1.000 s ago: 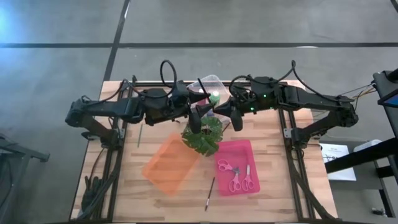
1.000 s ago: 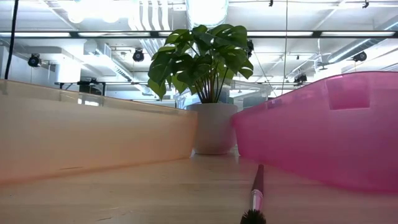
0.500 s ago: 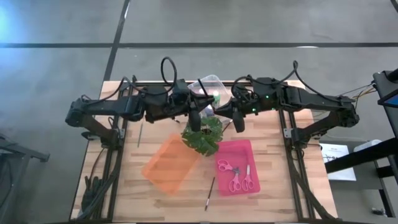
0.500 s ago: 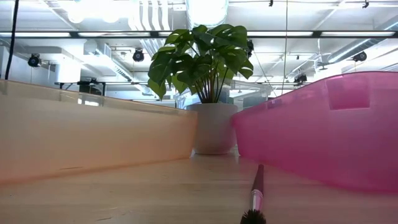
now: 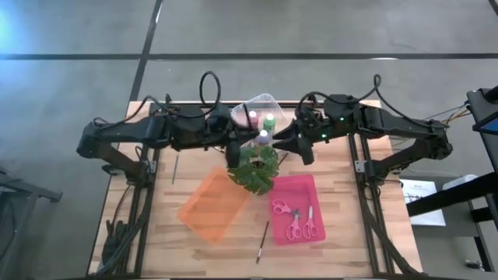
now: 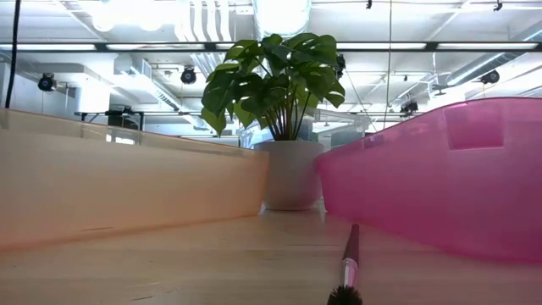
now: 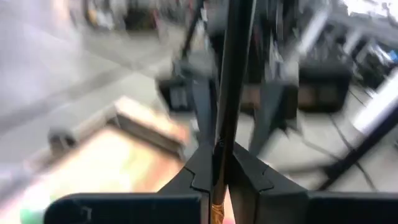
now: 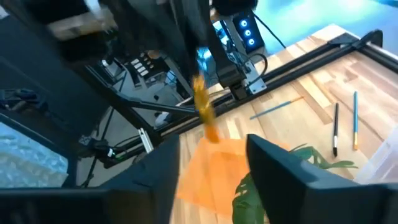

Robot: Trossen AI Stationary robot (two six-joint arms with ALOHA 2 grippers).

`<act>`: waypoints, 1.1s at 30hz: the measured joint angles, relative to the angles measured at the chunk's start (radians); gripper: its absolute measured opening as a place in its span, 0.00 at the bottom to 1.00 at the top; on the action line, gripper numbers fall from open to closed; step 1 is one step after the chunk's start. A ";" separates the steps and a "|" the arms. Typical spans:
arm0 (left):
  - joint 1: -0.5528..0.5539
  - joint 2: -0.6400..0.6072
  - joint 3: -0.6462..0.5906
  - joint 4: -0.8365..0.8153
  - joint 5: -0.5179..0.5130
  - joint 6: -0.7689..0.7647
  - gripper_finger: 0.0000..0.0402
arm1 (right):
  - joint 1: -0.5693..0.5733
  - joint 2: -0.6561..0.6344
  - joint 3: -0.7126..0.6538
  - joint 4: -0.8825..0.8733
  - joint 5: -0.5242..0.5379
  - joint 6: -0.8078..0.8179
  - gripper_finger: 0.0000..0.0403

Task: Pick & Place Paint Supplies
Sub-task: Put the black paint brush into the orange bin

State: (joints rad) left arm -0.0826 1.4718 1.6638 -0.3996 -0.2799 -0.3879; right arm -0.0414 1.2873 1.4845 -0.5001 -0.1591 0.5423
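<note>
Grey concrete floor surrounds your wooden bench (image 5: 194,249), seen from above. At its left side a thin brush (image 5: 174,168) lies alone on the wood, well apart from everything else. Your left tool (image 7: 217,180) hangs over the middle back of the bench, clenched on a dark-handled paintbrush (image 7: 233,81) that stands straight up between its fingers (image 7: 199,177). Below it sits the orange tray (image 5: 214,204), and just beside that the green leafy plant (image 5: 254,166). Behind the plant, the clear tray (image 5: 257,109) holds a maroon-pink bottle (image 5: 251,117) and a green bottle (image 5: 268,120); a blue-purple bottle (image 5: 263,138) shows at the tray's near edge. Your right tool (image 8: 211,168) hovers just right of the plant with its fingers (image 8: 280,168) parted and nothing between them. Further right the pink tray (image 5: 296,208) carries pink-handled scissors (image 5: 296,220). Another paintbrush (image 5: 263,242) lies on the bench between the orange and pink trays, near the front.
</note>
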 joint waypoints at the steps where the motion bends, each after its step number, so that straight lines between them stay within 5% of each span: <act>1: 0.000 -0.006 0.000 -0.058 0.031 -0.042 0.07 | 0.000 -0.010 0.000 -0.007 0.000 -0.001 0.47; 7: -0.028 -0.019 -0.006 -0.529 0.249 -0.279 0.07 | -0.001 -0.047 0.000 -0.068 0.003 -0.026 0.60; 10: -0.053 -0.020 -0.059 -0.607 0.347 -0.340 0.07 | -0.001 -0.061 -0.001 -0.090 0.008 -0.026 0.62; 18: -0.160 -0.031 -0.278 -0.592 0.553 -0.486 0.07 | 0.000 -0.085 -0.002 -0.118 0.055 -0.026 0.62; 33: -0.171 -0.044 -0.708 -0.254 0.643 -0.634 0.07 | 0.000 -0.090 -0.002 -0.156 0.057 -0.027 0.62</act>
State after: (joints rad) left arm -0.2535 1.4276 0.9553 -0.6538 0.3635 -1.0216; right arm -0.0418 1.1976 1.4830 -0.6559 -0.1020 0.5156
